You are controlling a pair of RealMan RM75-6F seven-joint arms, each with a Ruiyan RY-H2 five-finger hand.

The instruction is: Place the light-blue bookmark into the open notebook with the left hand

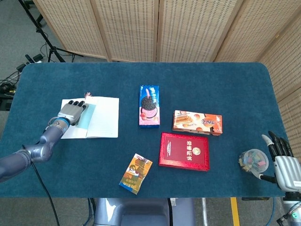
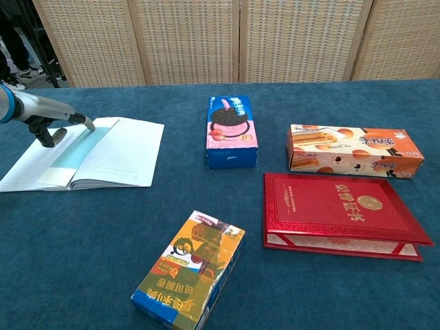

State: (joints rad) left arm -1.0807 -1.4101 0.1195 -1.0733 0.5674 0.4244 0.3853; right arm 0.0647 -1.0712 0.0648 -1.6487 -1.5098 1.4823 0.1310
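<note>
Head view shows the right hand [image 1: 284, 165], empty with fingers apart, at the table's near right corner beside a clear cup [image 1: 253, 160]; chest view omits both. Left hand [image 2: 51, 118] is tilted down, fingers partly bent, holding nothing, over the light-blue bookmark [image 2: 72, 149] on the open notebook [image 2: 110, 155]. Bare cloth separates notebook and cookie box [image 2: 232, 130]

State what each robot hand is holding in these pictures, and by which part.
Neither holds anything. The left hand is tilted down over the light-blue bookmark in the open notebook; the right hand is empty beside a clear cup.
</note>
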